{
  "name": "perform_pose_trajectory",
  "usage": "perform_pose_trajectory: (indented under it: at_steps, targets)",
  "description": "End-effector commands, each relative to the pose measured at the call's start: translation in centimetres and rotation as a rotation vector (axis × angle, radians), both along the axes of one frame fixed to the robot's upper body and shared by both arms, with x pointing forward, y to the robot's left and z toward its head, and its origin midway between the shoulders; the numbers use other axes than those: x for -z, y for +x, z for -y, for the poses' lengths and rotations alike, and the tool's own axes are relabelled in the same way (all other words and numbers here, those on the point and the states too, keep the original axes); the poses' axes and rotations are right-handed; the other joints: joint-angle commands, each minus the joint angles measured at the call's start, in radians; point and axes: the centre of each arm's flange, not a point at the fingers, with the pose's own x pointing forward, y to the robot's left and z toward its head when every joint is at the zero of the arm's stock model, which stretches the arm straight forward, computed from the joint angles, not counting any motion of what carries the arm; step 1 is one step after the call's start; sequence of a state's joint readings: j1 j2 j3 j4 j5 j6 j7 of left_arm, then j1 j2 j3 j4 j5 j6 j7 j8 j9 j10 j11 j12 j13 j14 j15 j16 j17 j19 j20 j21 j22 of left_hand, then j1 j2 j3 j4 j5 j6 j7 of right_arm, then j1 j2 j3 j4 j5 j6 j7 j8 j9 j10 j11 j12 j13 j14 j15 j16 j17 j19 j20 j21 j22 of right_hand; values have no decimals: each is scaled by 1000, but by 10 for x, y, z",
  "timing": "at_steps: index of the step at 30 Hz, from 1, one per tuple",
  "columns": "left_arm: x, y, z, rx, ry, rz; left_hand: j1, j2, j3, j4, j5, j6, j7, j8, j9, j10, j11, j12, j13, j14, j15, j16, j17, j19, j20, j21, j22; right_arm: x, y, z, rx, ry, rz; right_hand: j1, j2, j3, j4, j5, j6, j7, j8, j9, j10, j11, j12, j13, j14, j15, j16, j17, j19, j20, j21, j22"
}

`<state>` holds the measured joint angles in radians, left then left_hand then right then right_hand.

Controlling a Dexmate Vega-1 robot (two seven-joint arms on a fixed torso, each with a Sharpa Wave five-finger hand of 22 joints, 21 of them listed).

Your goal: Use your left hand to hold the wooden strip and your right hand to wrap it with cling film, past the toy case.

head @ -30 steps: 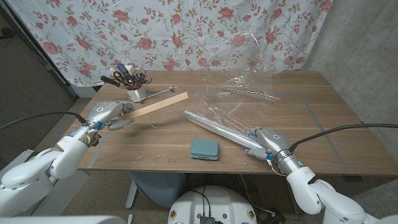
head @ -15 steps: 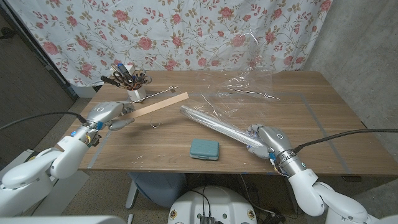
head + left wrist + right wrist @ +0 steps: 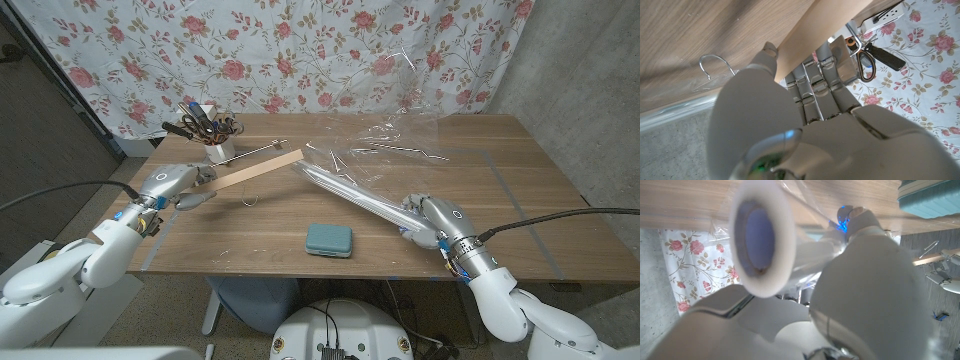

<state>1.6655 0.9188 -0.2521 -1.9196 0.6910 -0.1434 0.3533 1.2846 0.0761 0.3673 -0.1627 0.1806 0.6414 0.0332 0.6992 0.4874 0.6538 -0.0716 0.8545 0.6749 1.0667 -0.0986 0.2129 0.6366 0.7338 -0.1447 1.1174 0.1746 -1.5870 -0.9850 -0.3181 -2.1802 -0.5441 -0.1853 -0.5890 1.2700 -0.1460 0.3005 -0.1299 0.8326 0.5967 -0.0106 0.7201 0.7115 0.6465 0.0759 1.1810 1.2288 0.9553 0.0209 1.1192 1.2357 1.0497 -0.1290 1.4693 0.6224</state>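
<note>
My left hand (image 3: 178, 186) grips one end of the light wooden strip (image 3: 255, 169), which slants up over the table toward the middle; the strip (image 3: 825, 25) crosses above my left hand (image 3: 805, 105) in the left wrist view. My right hand (image 3: 432, 221) holds the cling film roll (image 3: 350, 194) by its near end. The roll's far tip lies close to the strip's free end. Loose clear film (image 3: 390, 145) trails from the roll across the far table. The roll's open core (image 3: 757, 237) faces the right wrist view, beside my right hand (image 3: 865, 280). The teal toy case (image 3: 329, 240) lies flat near the front edge.
A white holder with scissors and tools (image 3: 212, 130) stands at the back left. A thin wire hook (image 3: 246, 200) lies under the strip. A floral curtain (image 3: 300, 50) hangs behind the wooden table (image 3: 520, 190).
My right hand has moved the roll up and away from me, bringing its far tip up close to the strip's free end. The left hand and strip have stayed put.
</note>
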Motion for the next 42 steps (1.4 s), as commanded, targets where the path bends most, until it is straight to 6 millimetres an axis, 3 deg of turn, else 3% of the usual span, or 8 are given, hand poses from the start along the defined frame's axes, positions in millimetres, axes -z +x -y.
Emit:
perform_pose_trajectory:
  at_steps: [1,15,42]
  targets:
    - [1,-3,1,27,-1,46,0,12,100,-1,7,85,-85,68,4,62,-72,12,12,129,-126,7,4,-2,-3,8,2,-17,3,9,15,5,3,168,171,120,-25,7,2,3,-5,18,249,-241,400,19,245,-234,248,3,38,-85,4,-4]
    - [3,-7,0,25,19,60,1,25,91,0,1,72,-86,71,7,39,-74,27,17,108,-129,1,7,-12,-4,5,0,-35,5,19,33,4,11,159,165,122,-22,7,7,-1,-12,3,254,-239,400,19,244,-234,259,3,39,-86,9,-45]
    - [-18,-5,22,120,118,273,0,32,83,1,-2,70,-87,75,2,31,-76,37,4,100,-129,0,6,-20,-5,5,1,-89,-7,34,-11,51,74,154,168,127,-21,-8,9,-5,-23,-18,260,-236,400,19,244,-234,276,2,38,-86,45,-69]
